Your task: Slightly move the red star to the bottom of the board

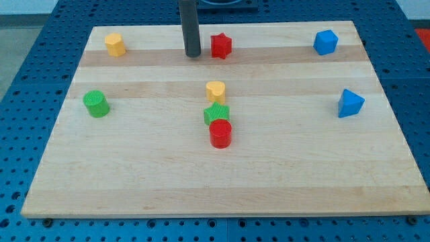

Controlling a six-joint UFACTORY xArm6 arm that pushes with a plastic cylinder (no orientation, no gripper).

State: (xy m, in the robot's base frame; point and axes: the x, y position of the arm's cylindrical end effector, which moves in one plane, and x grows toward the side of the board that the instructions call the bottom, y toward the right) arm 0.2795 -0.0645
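The red star (221, 46) lies near the view's top, a little right of centre, on the wooden board (134, 168). My tip (193, 54) rests on the board just left of the red star, with a small gap between them. The dark rod rises straight up out of the view's top.
A yellow block (115, 44) sits at the top left and a green cylinder (96, 103) at the left. In the centre a yellow heart (215, 90), a green star (216, 113) and a red cylinder (220, 133) stand in a column. A blue cube (325, 42) and a blue triangular block (349, 103) are on the right.
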